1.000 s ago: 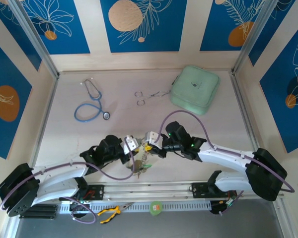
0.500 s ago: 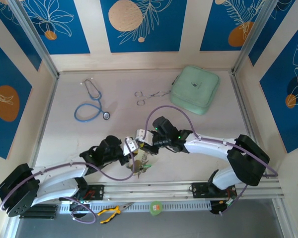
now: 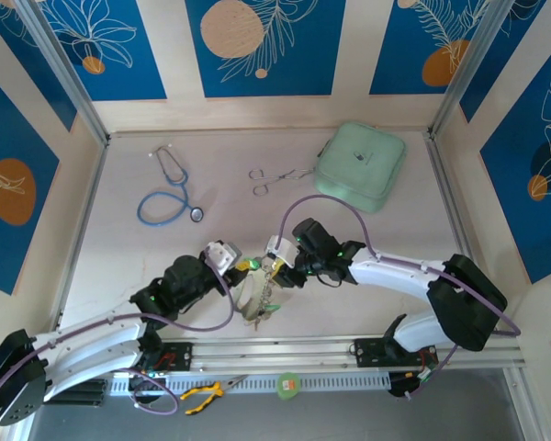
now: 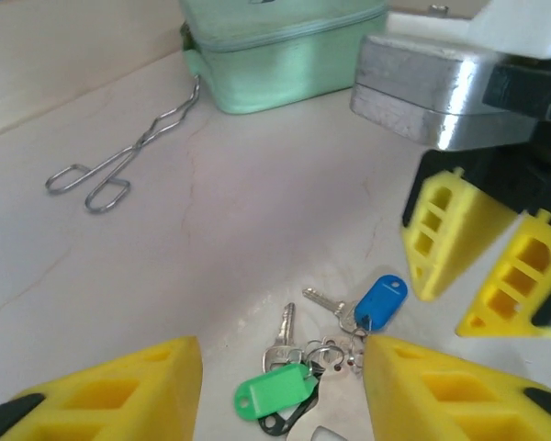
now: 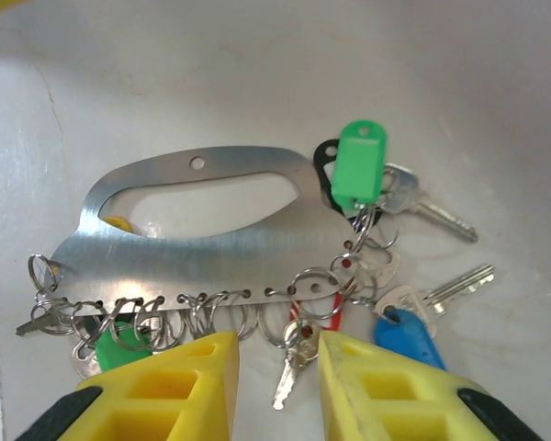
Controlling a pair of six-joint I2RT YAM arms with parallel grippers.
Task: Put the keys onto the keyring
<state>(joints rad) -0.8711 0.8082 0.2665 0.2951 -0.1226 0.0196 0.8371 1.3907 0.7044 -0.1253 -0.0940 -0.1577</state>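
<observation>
The keyring (image 5: pixel 193 234), a flat silvery plate with an oval cut-out, lies on the desk (image 3: pixel 119 248) at about 6 o'clock from the desk's middle in the top view, between the two wrists. Small wire rings pass through holes along one long edge of the plate, and several of the keys (image 5: pixel 92 354) hang from them, fanned out on the desk beside that edge. In the right wrist view a green-headed key (image 5: pixel 358 165) lies at 2 o'clock from the plate, partly over a black-headed one, and a blue-headed key (image 5: pixel 409 338) lies at 4 o'clock. The right jaws sit over the ringed edge with their yellow fingers (image 5: pixel 165 390) a narrow gap apart and nothing clamped between them. A small silver key (image 5: pixel 292 358) lies on the desk in line with the gap (its head looks red, half hidden under a ring). The left jaws stand half open, their fingers (image 4: pixel 119 395) holding nothing, with the green and blue heads on the desk between them. Towards the back of the desk, steel forceps (image 3: pixel 274 176) lie at 12 o'clock, a pale green case (image 3: pixel 360 165) at 1 o'clock and a stethoscope (image 3: pixel 170 193) at 10 o'clock
</observation>
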